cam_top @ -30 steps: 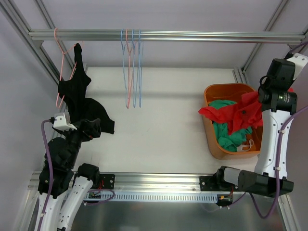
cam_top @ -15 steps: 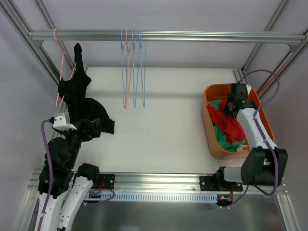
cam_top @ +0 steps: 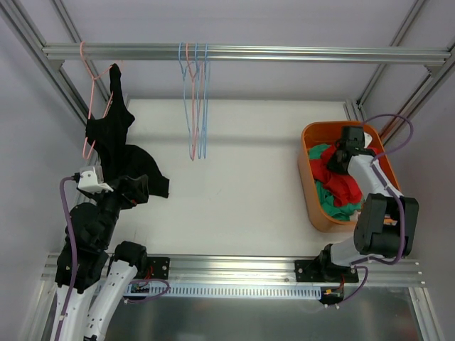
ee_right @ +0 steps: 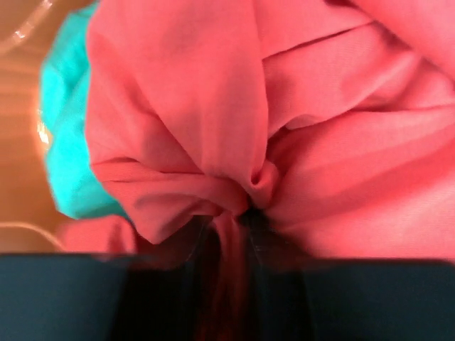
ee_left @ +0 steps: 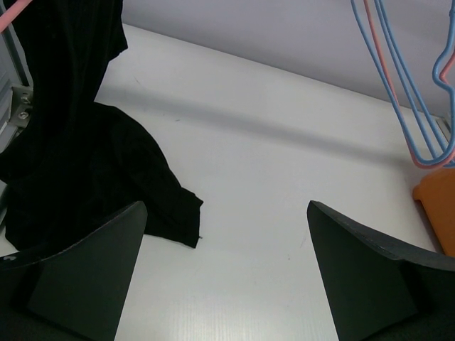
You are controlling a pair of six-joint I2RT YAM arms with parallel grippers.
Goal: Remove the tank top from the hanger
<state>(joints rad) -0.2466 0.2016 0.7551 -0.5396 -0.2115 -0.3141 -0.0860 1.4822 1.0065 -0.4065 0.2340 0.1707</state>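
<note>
A black tank top hangs from a pink hanger on the rail at the far left, its lower part draped on the white table. In the left wrist view it fills the left side. My left gripper is open and empty beside the tank top's lower edge, its jaws wide apart over bare table. My right gripper is down in the orange basket, shut on a red garment. In the right wrist view red cloth is pinched between the fingers.
Four empty blue and pink hangers hang mid-rail and show in the left wrist view. The metal rail spans the back. A green garment lies in the basket. Frame posts stand at both sides.
My right arm has come down from high up, bringing the red garment into the basket. The empty hangers swing slightly. The left arm has not moved.
</note>
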